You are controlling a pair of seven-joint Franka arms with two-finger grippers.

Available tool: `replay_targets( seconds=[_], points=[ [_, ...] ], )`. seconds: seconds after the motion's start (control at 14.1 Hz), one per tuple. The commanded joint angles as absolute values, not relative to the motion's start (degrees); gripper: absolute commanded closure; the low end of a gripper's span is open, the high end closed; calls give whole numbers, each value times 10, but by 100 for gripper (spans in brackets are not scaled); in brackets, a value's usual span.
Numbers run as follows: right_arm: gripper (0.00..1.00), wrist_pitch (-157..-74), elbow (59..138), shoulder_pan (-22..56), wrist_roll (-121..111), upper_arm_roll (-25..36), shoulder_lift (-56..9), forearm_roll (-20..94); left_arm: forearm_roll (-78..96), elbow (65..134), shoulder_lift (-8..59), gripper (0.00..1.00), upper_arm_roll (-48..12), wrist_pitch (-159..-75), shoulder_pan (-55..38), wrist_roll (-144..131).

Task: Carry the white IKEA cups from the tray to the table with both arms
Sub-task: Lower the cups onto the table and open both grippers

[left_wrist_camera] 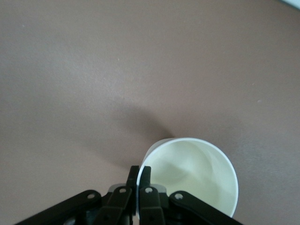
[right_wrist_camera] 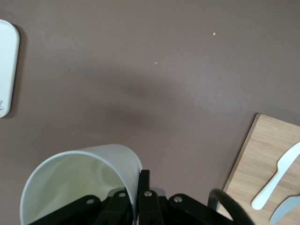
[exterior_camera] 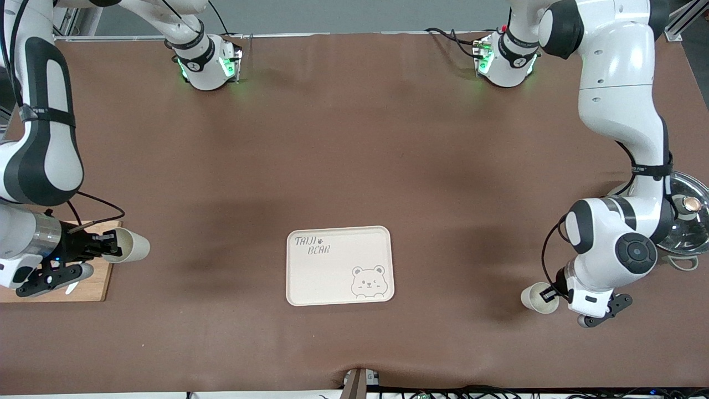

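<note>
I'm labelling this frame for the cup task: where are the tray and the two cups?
tray (exterior_camera: 332, 277): front view, bare middle of its surface.
cup in left claw (left_wrist_camera: 197, 173): left wrist view, inner wall.
cup in right claw (exterior_camera: 134, 245): front view, outer side.

tray (exterior_camera: 339, 266) mid-table | cutting board (exterior_camera: 88, 285) at right arm's end

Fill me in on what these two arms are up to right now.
Each arm has a white cup pinched by its rim, off the tray, which now lies bare mid-table. The right gripper holds its cup over the table beside the wooden cutting board, which carries white plastic cutlery. The left gripper holds the other cup over the table toward the left arm's end, near a glass lid.
</note>
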State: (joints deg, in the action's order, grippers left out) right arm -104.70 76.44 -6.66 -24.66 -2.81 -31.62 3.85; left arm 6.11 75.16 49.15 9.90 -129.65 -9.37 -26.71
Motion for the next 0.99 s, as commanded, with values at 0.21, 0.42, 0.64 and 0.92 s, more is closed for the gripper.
replay_targets(
  seconds=[0.21, 0.42, 0.64, 0.92],
  points=[
    [100, -1170, 806, -101, -296, -39, -382, 48, 90, 752, 498, 48, 91, -1306, -77, -192],
    [100, -1200, 807, -101, -302, -39, -410, 62, 91, 749, 493, 0, 91, -1305, -79, -184],
    [100, -1236, 807, -98, -302, -39, -432, 62, 91, 749, 479, 0, 90, -1303, -76, -185],
    [100, -1287, 807, -94, -302, -39, -461, 62, 82, 750, 455, 0, 91, -1286, -83, -164]
  ],
)
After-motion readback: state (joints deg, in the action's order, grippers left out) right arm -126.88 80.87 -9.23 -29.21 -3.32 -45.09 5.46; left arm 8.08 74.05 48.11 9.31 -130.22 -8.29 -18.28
